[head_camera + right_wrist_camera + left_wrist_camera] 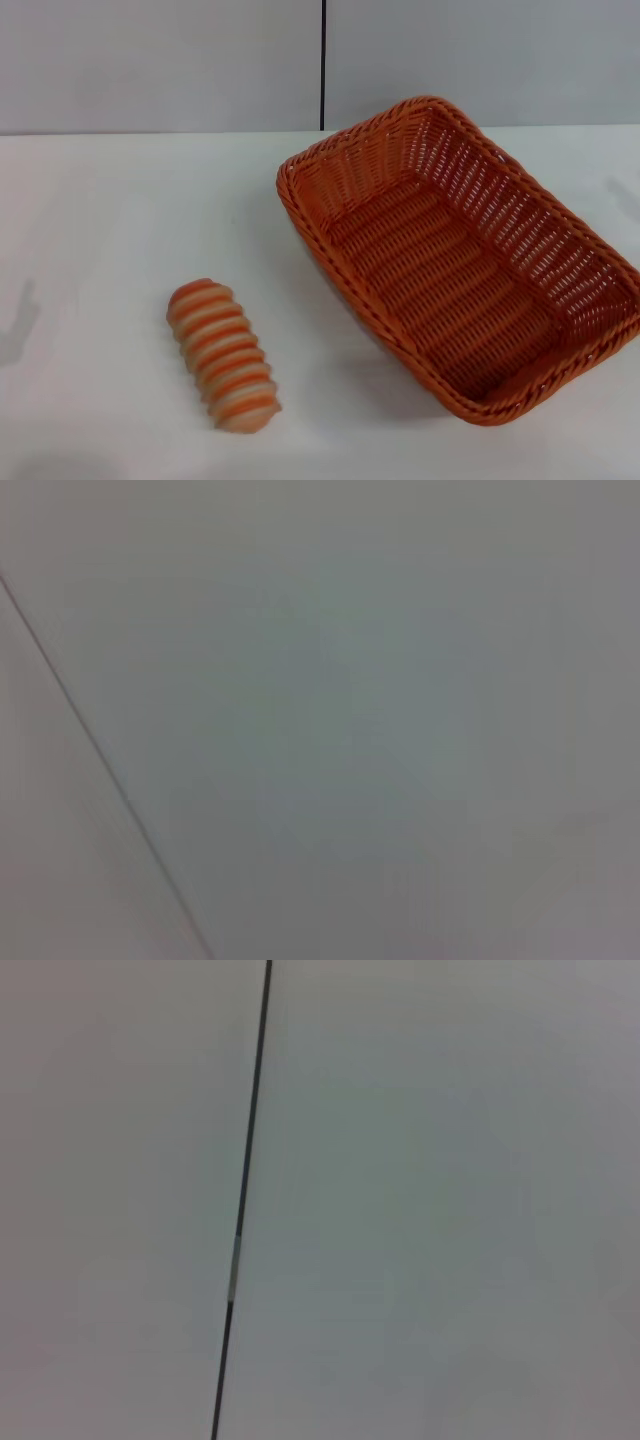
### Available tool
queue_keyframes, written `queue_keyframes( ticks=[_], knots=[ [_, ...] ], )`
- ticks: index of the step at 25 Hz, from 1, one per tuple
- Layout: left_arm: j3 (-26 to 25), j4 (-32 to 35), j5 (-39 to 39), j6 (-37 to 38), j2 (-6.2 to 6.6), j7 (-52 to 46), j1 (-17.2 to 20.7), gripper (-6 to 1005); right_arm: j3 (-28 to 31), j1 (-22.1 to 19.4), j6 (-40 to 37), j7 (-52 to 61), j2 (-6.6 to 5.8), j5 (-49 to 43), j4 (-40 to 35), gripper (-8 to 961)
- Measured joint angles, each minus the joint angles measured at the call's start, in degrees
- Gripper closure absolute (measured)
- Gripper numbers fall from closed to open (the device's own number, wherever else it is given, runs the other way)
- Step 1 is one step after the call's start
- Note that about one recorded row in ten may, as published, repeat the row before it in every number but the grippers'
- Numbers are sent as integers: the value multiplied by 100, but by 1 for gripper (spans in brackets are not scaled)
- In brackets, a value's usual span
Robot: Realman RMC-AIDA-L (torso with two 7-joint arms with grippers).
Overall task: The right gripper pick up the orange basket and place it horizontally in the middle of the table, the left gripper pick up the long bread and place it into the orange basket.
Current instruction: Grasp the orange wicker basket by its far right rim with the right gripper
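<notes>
In the head view, neither gripper is seen, so how far either is open and whether anything is held cannot be told. The orange basket (460,260) is seen on the right half of the frame, resting on the white table (100,220), turned at a slant so that one short end points to the upper middle and the other to the lower right. Its woven floor is bare. The long bread (223,355) is seen at the lower left of centre, lying flat on the table, its length running from upper left to lower right. It is placed well apart from the basket, outside it, with bare tabletop between them. A grey wall (160,60) with a dark vertical seam (323,60) is seen beyond the table's far edge.

In the left wrist view, only a plain grey surface (450,1200) crossed by a thin dark line (243,1200) is shown; no fingers and no task object are seen.

In the right wrist view, a plain grey surface (380,700) is shown with a faint diagonal line (100,755) at the left; no fingers, basket or bread are seen.
</notes>
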Motion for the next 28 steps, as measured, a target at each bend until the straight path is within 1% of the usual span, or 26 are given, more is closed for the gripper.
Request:
queue_keyframes(
  ticks=[4, 7, 11, 17, 20, 22, 25, 28],
  knots=[
    [-47, 0, -4, 6, 2, 0, 37, 199, 6, -283, 55, -1101, -4, 1101, 767, 324],
    [-52, 0, -7, 11, 2, 0, 44, 200, 9, -434, 164, -1960, -15, 1719, 1372, 324],
    [-52, 0, -7, 14, 2, 0, 46, 200, 62, -469, 192, -2404, -36, 1988, 1901, 324],
    [-68, 23, -6, 17, 1, 0, 46, 200, 89, -429, 229, -2472, -44, 1993, 1997, 324],
    [-68, 31, -8, 16, 5, 0, 47, 201, 24, -394, 268, -2347, -50, 1925, 1870, 324],
    [-77, 35, -12, 6, 6, 0, 49, 201, -38, -342, 262, -2013, -59, 1706, 1564, 324],
    [-124, 32, -15, -30, 8, 0, 56, 201, -61, -212, 214, -1140, -58, 1008, 789, 324],
    [-138, 32, -16, -85, 10, 0, 64, 201, -59, -45, 186, 1, -50, 151, -168, 324]
  ],
)
